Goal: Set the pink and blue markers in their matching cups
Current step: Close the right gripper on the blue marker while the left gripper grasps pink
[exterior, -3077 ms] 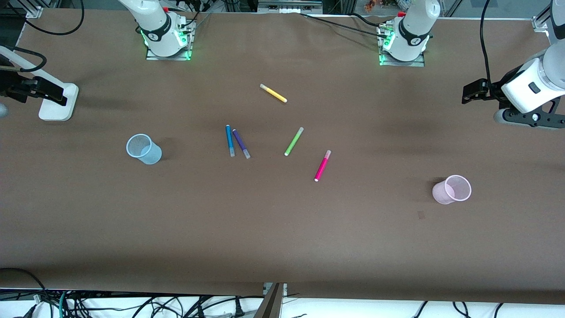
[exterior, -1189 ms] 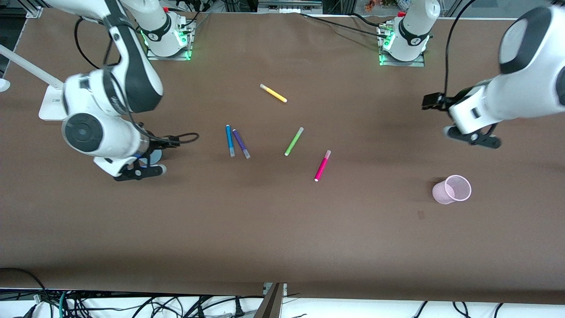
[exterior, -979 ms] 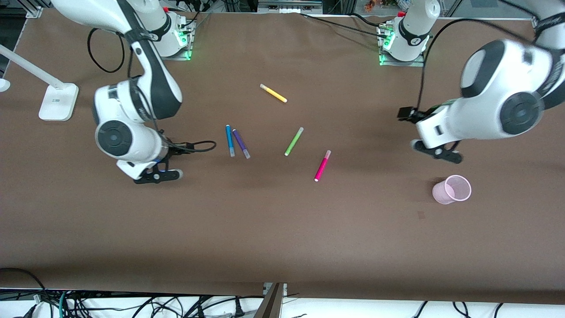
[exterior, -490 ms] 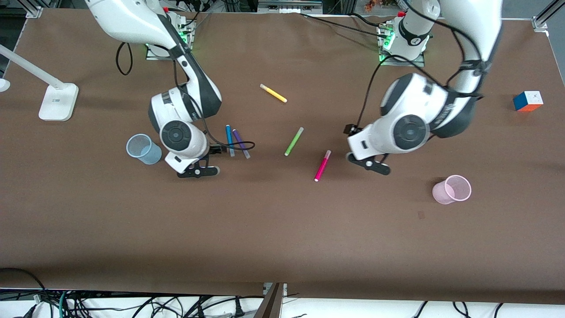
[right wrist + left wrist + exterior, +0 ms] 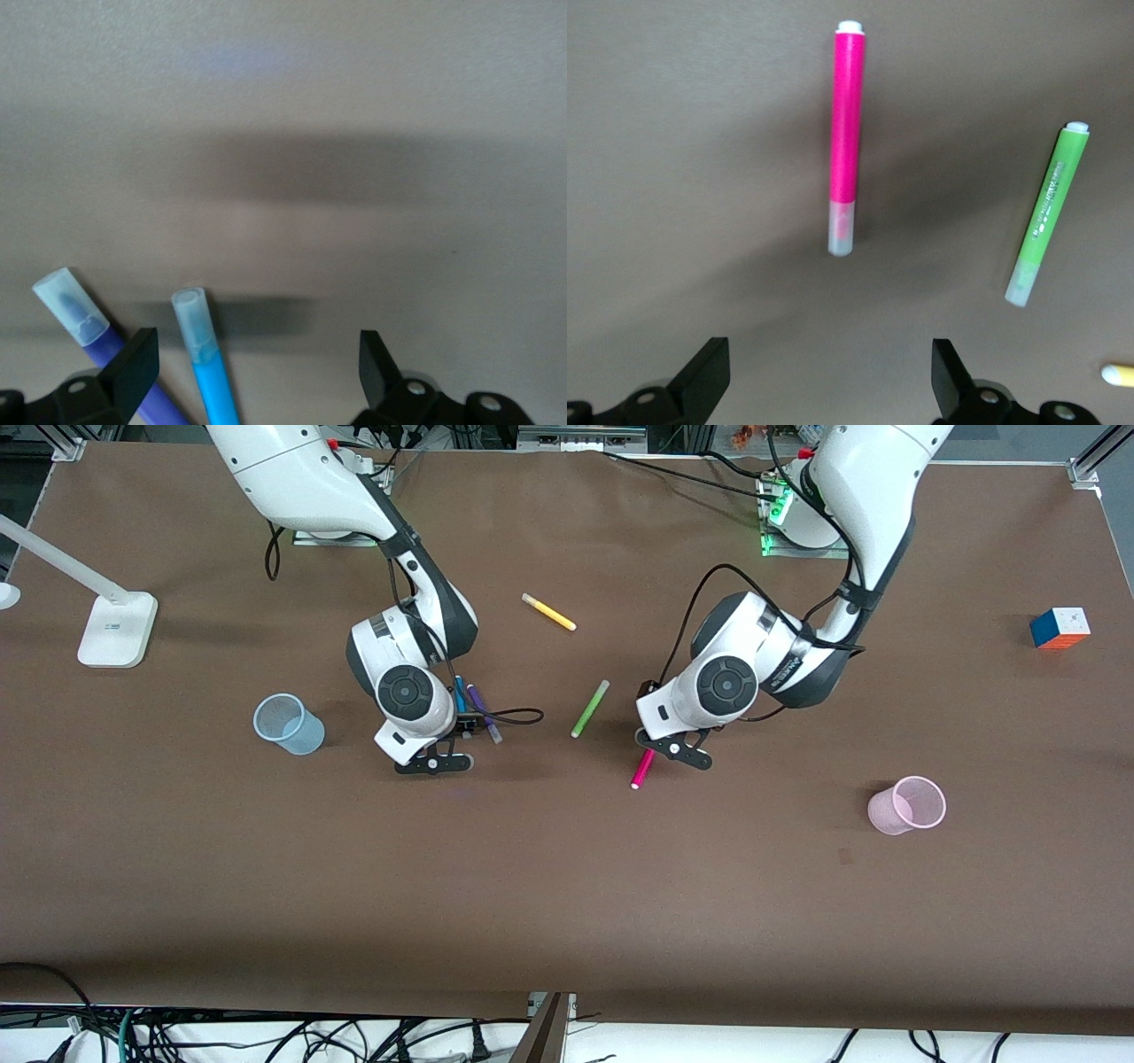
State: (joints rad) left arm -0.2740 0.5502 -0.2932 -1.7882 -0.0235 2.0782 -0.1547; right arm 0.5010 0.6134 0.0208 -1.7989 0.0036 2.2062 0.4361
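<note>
Pink marker: flat on counter, under released left pincer.
Blue marker: beside purple marker, under released right pincer.

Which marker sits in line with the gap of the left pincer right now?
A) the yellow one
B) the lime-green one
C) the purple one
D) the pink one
D: in the left wrist view the pink marker lies on the table between the open fingers of the left pincer, the lime-green marker off to one side.

Robotics lab, bolted arm bases, loose cables
</note>
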